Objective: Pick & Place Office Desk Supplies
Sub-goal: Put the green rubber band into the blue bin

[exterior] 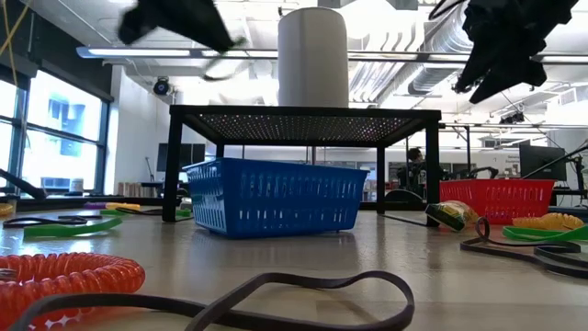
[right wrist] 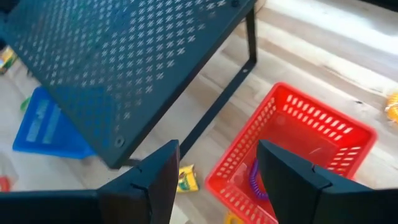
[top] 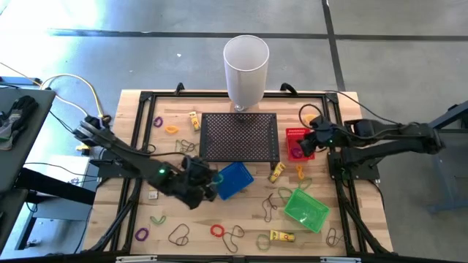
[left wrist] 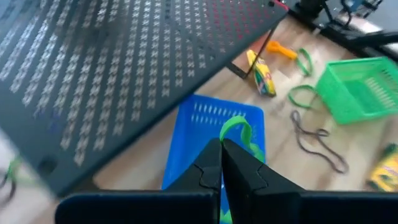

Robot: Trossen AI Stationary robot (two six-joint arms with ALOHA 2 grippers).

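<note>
two dark arms reach in over the pale wooden plank table (top: 110,146), whose black rail frame runs close to its edges. at the left, the left gripper (left wrist: 222,163) hangs above the blue slatted plastic basket (top: 234,180), fingers pinched tight on a thin green rubber band loop (left wrist: 239,132) that curls up over the basket's open top. a small box lies on the planks between this basket and the left rail. in the middle, the black perforated metal mesh stand (top: 240,136) sits on thin legs, with a tall white smooth cylinder (top: 246,69) at its far edge. loose bands and small yellow rectangular pieces (top: 281,236) lie scattered along the near edge, beside a green slatted basket (top: 306,209). at the right, the right gripper (right wrist: 217,168) hovers with fingers spread wide and empty over the red slatted basket (right wrist: 292,149), which holds a purple coiled band (right wrist: 254,177).
</note>
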